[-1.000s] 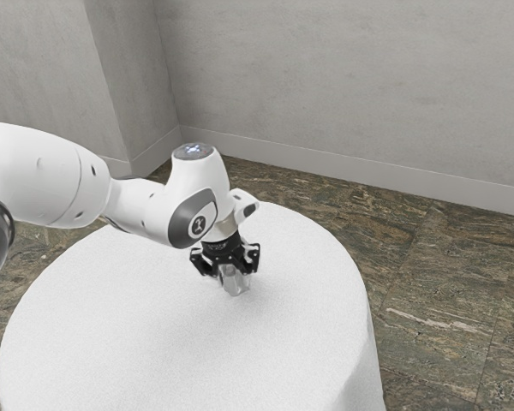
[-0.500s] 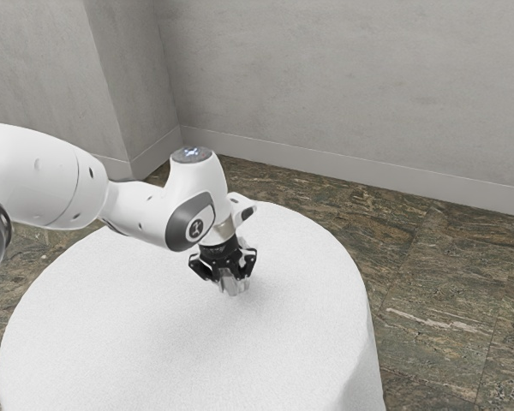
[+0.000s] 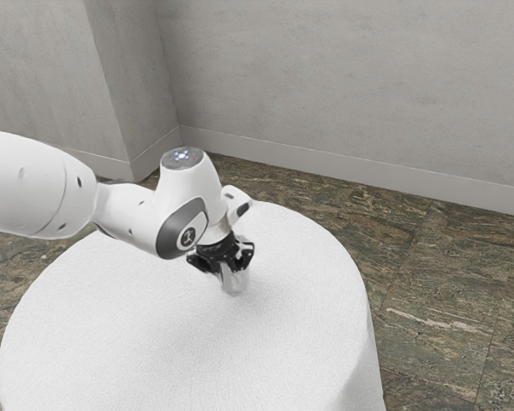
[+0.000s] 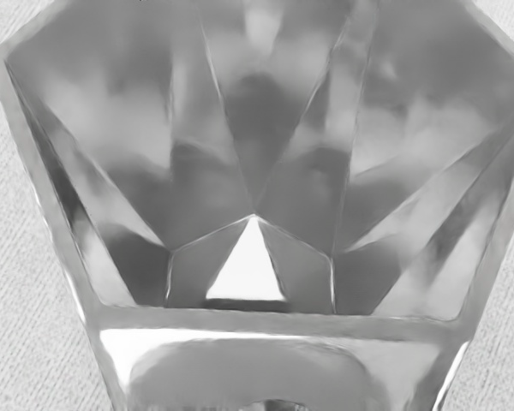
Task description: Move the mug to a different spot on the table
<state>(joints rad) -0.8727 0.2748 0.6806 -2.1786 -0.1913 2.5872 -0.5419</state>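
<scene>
One mug (image 3: 233,280) clamped between fingers (image 3: 240,260), over round white table (image 3: 154,342).

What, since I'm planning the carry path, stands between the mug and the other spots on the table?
Nothing visible does. The mug is right under the gripper, over the middle part of the table, and in the exterior view the white tabletop around it shows no other thing on any side.
</scene>
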